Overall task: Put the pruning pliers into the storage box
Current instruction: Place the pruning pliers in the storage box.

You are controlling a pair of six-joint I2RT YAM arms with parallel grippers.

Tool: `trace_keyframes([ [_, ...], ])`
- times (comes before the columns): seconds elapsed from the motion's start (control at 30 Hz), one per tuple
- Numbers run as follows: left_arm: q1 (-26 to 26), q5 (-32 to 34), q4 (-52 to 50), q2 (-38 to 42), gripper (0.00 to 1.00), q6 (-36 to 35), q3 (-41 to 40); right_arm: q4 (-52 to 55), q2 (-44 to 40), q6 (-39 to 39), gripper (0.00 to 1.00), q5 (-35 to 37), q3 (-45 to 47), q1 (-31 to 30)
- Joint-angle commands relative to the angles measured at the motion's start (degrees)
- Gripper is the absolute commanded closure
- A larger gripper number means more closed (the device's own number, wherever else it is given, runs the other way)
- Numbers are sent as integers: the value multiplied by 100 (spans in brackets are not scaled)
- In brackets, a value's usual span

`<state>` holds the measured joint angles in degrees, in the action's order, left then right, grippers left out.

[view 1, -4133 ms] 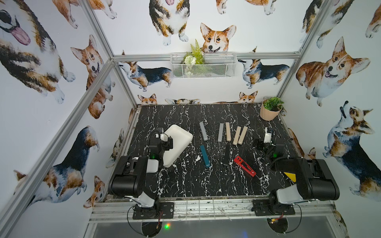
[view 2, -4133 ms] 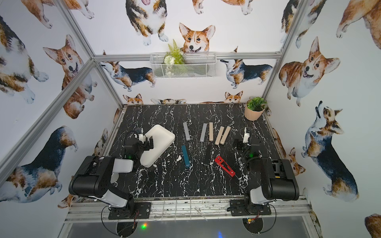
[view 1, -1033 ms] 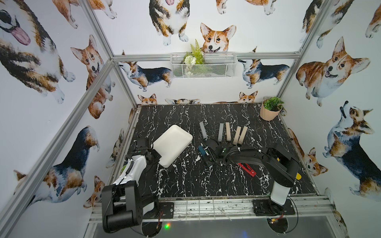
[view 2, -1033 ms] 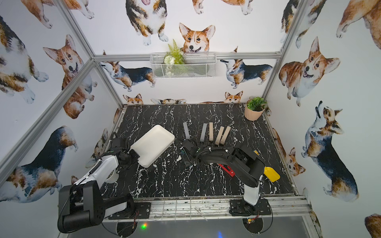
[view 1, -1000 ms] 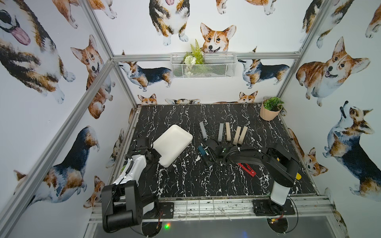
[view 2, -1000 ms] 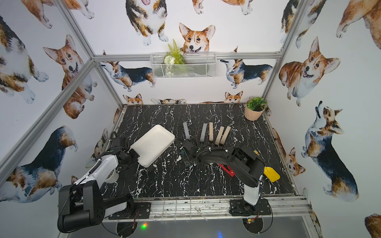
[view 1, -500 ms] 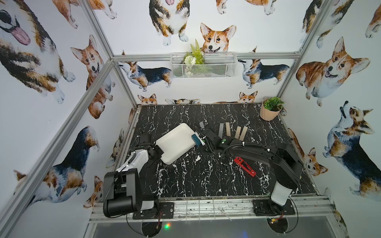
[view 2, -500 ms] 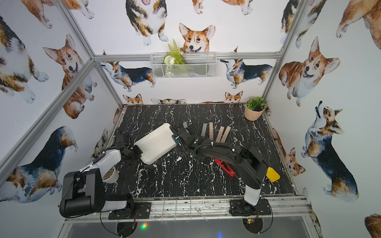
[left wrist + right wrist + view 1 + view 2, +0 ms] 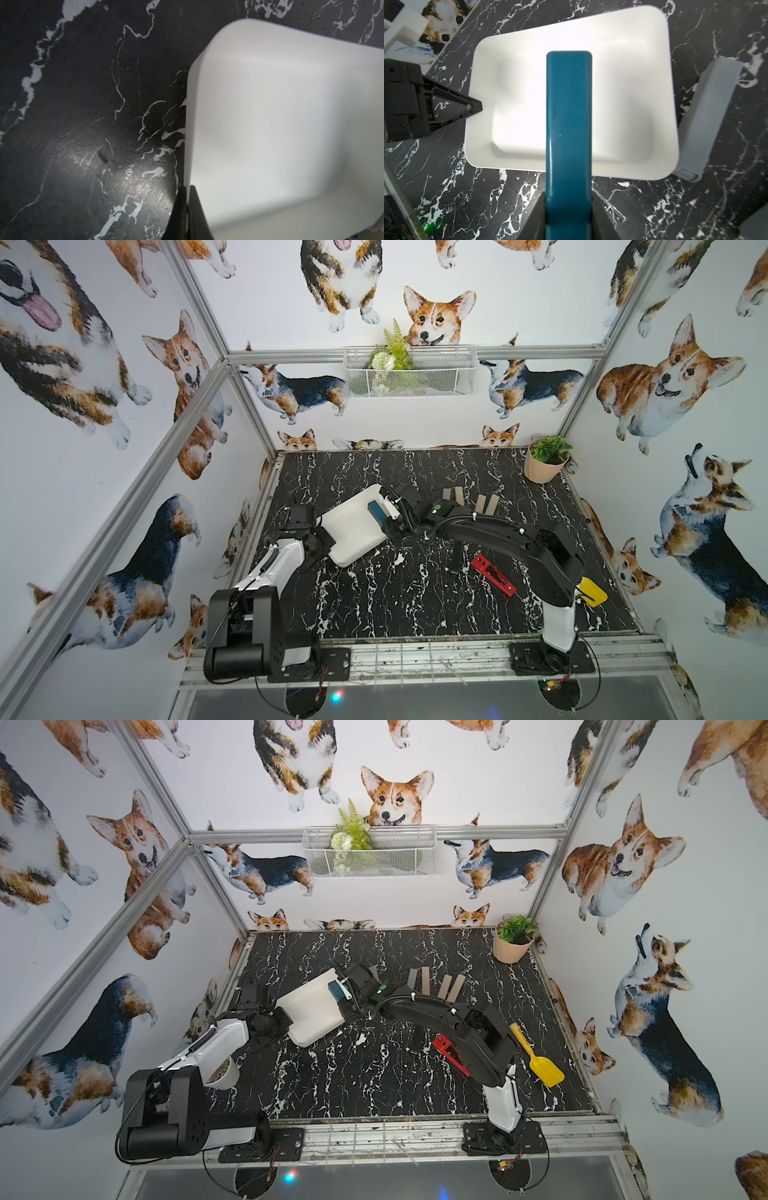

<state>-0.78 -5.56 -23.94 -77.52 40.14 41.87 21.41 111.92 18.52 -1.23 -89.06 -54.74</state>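
Since a second ago my right gripper (image 9: 569,220) has carried the teal bar (image 9: 569,124) off the middle of the surface (image 9: 395,593) and over to the storage box (image 9: 623,93). Step in hand: delivery of the first piece, release not yet done. The right gripper is narrow, clamped on one end of the bar. The bar juts across the box rim on my side, and its free end is over the box floor; I cannot tell if it touches. The left gripper (image 9: 188,207) is fully closed, pinching the box rim. Next, I judge: lower slightly, open, withdraw without dragging the bar out. A grey bar (image 9: 712,116) lies just beside the box wall. Farther off, beige bars (image 9: 486,504) and the red bar (image 9: 493,575) wait.
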Motion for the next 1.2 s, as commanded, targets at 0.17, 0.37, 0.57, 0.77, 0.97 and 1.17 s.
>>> trace_keyframes([
  [0.17, 49, 50, 68, -184, 89, 212, 106, -32, 643, 212, 100, -461, -761, 3],
  [0.37, 88, -19, 138, -282, 89, 279, 118, -14, 1172, 300, 100, -685, -1311, -2],
  [0.57, 144, -152, 33, -202, 80, 317, 235, -59, 1692, 461, 100, -1030, -1846, -18],
  [0.77, 129, 335, -858, 680, 70, -119, 551, 107, 2126, 455, 100, -1150, -2358, -188],
  [0.97, 70, 968, -1246, 1133, 67, -130, 264, 170, 2603, 591, 100, -1280, -2887, -317],
  [1.17, -119, 835, -917, 1114, 67, 112, -192, 333, 2998, 626, 100, -1357, -3357, -405],
])
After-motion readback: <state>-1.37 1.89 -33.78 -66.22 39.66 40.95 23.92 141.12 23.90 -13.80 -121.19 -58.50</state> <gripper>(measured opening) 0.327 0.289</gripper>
